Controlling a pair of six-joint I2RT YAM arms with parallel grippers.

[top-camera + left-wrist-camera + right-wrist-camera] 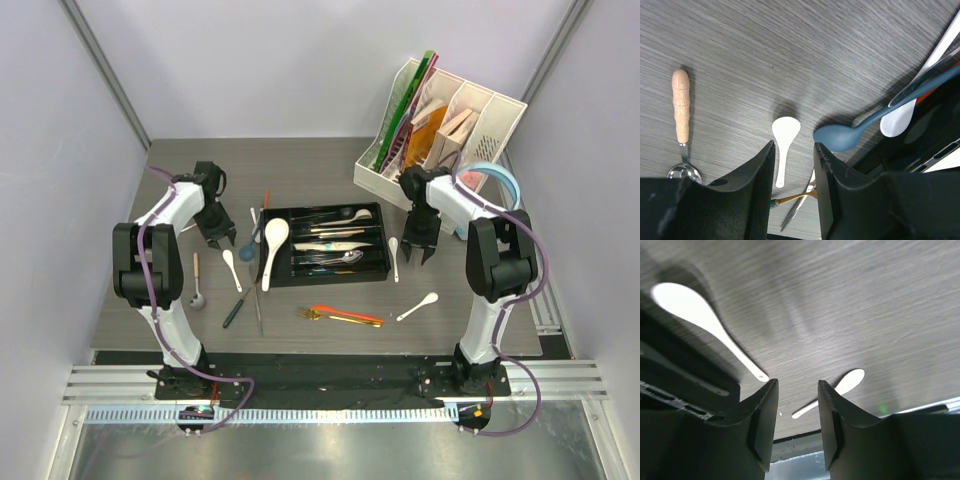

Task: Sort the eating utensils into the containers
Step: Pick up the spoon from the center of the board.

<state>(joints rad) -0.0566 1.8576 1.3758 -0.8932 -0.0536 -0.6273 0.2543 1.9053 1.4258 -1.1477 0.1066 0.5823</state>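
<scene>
Left gripper (793, 146) gapes empty over the small white spoon (785, 132) at centre frame — probably ceramic (slick, brittle) — pinch its narrow handle.

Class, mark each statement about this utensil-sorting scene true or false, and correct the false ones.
1. The left end effector and right end effector are open and empty. True.
2. The orange chopsticks lie in the black tray. False: they lie on the table, outside it.
3. A wooden-handled spoon lies on the table. True.
4. The white file organiser stands at the table's near left corner. False: far right corner.
</scene>
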